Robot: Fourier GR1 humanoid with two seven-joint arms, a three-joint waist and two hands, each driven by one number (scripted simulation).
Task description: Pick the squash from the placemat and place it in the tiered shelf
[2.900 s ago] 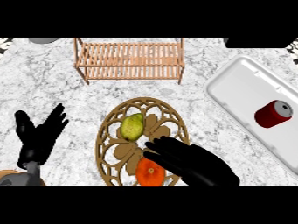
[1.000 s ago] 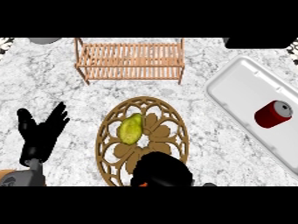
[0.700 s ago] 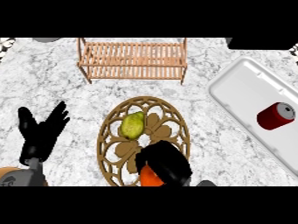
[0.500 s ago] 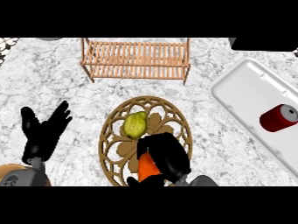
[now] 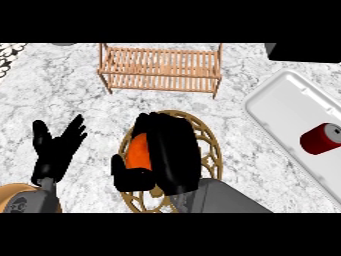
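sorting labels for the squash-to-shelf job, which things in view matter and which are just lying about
Job: woven placemat; tiered wooden shelf; right hand over the placemat; orange squash held in it.
Lying about: red can on white tray; left hand, resting open, lower left.

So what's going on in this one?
The robot's right hand is down on the woven placemat, curled round an orange squash. The wooden shelf stands beyond, at the back. The left hand rests open at the left. A red can lies on the white tray.
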